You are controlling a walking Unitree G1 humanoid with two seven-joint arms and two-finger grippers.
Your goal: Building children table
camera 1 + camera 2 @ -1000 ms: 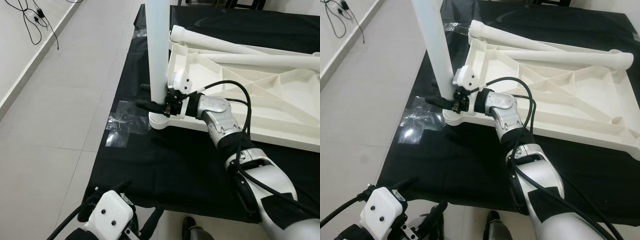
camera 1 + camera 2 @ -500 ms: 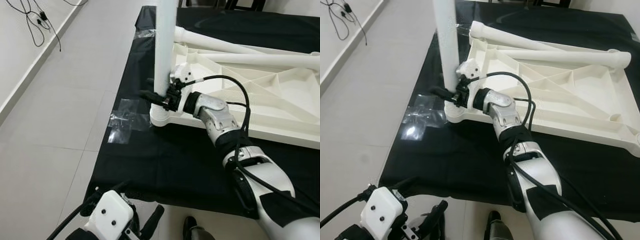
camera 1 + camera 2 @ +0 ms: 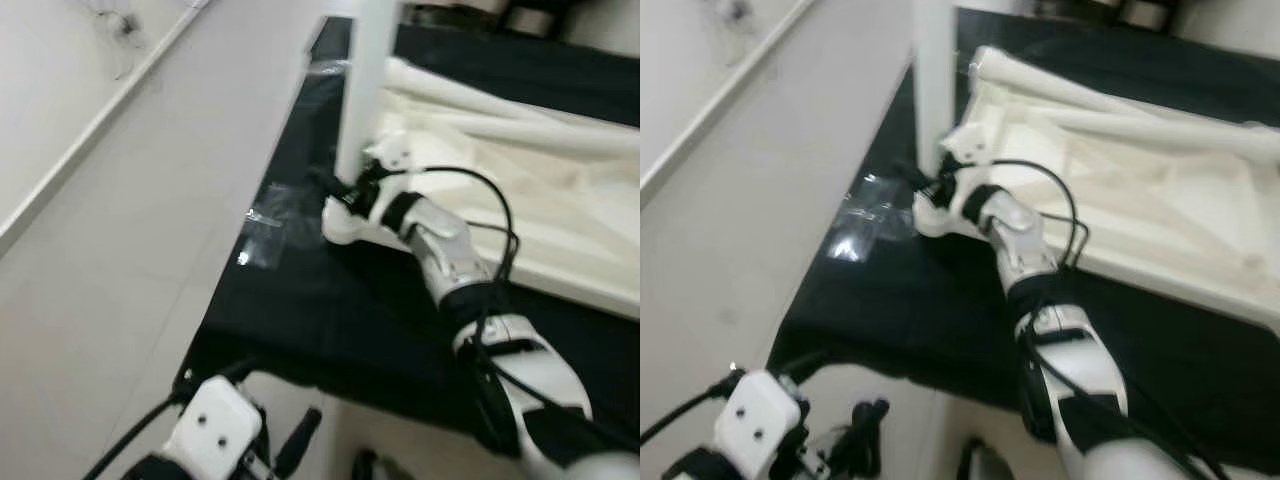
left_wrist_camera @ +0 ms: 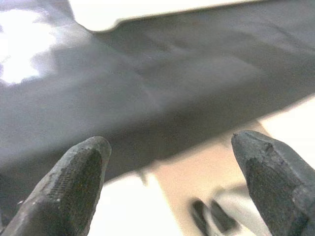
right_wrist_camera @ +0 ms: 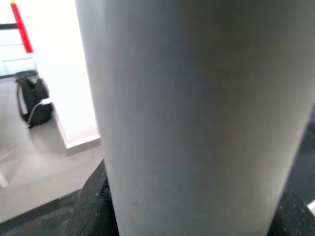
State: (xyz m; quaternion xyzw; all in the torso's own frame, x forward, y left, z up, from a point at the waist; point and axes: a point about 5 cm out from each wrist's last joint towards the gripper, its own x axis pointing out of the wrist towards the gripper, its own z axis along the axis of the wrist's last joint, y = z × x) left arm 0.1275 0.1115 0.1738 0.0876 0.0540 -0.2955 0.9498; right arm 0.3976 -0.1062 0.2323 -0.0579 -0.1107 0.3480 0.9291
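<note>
Black cloth (image 3: 330, 320) on a table above pale tiled floor (image 3: 130, 250), right pincer (image 3: 345, 188) gripping upright table leg (image 3: 362, 90)

Pale tiled floor (image 3: 120, 250), white wall (image 3: 40, 110), black cloth-covered table (image 3: 330, 320), possibly cables (image 3: 120, 20)

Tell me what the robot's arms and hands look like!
The right arm is shiny silver and white with black joints, and black cables loop along it. Its right hand is black. The left hand has two long, bumpy black fingers under a white boxy wrist.
</note>
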